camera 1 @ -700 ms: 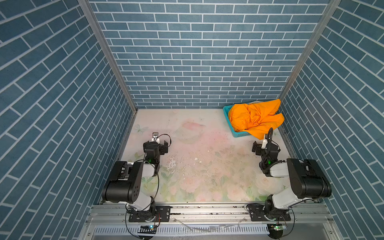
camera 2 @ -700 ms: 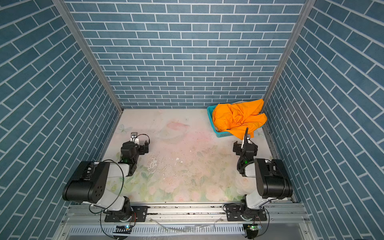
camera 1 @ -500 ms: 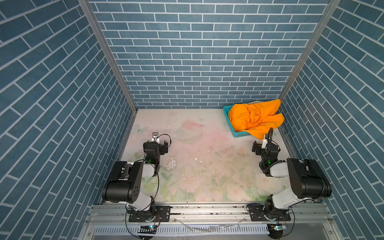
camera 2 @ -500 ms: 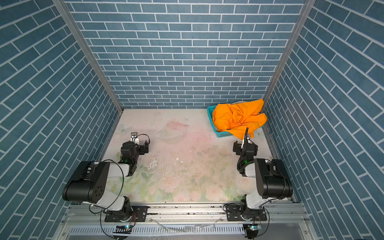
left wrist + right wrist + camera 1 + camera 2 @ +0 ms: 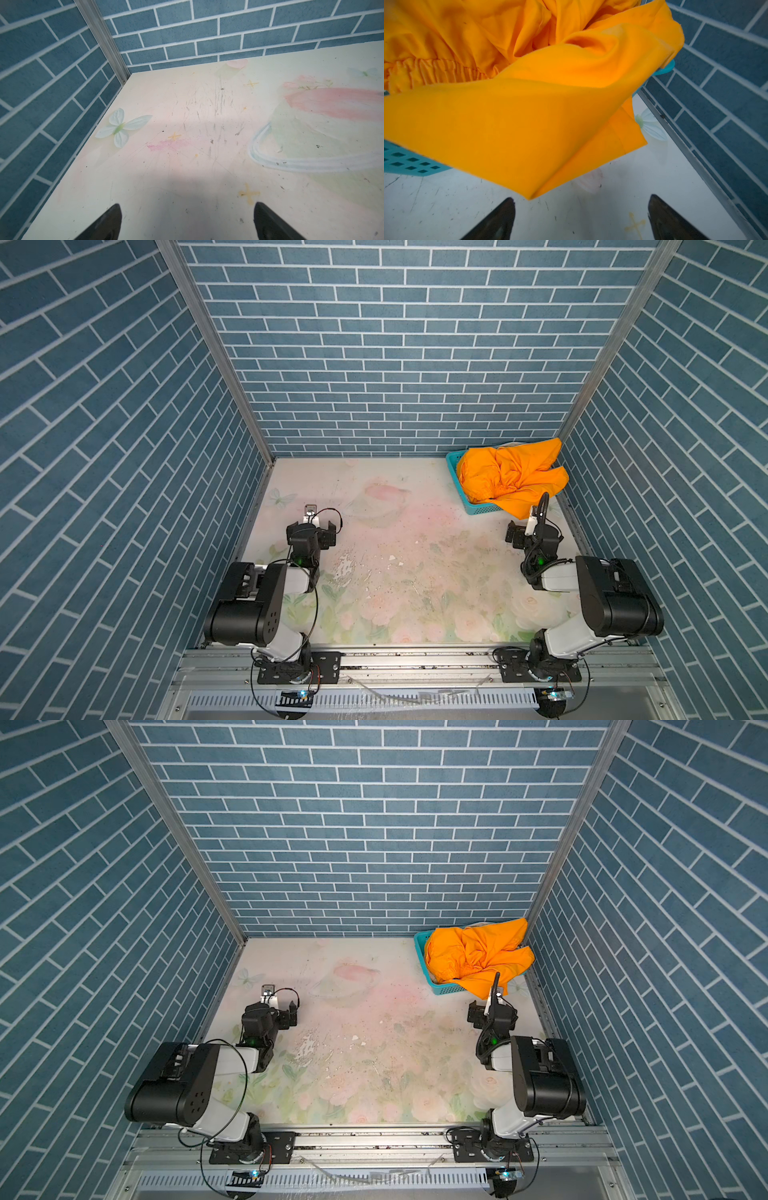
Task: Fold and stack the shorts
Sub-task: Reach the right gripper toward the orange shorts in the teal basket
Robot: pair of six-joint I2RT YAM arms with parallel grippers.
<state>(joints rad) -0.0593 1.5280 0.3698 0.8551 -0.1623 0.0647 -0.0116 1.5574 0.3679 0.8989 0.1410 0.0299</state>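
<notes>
Right wrist view, and the right fingers (image 5: 496,222) stand wide apart with nothing between them, low over the bench (image 5: 446,207). Just ahead of them hangs 1 loose leg of the orange shorts (image 5: 529,124). Its folded corner dips toward the gap but is not in it, so there is no grip yet. Further out, the cloth spills over the front wall of the teal basket (image 5: 404,162), and the gathered waistband shows up inside.

Over to the left wrist view: the left fingers (image 5: 104,224) are just as wide apart and just as empty. They look at scuffed floral bench and the far corner of the brick walls, with no cloth anywhere near.

In both top views the orange shorts (image 5: 507,481) sit heaped in the basket (image 5: 478,509) at the far right corner, with that leg draped over the near rim toward the right arm. The left arm waits well apart, across the bench.

As for progress, I judge this to be the very start. There are 0 pairs on the bench, 0 folds and no stack. A pale sliver (image 5: 513,443) peeks out behind the orange at the far rim. It may be the 2nd pair, but I cannot tell.

Everything is left to do. Each pair has to come out, get spread flat and be folded, and then 1 goes on top of the other. The hanging leg looks like the natural 1st grab for the right fingers.
</notes>
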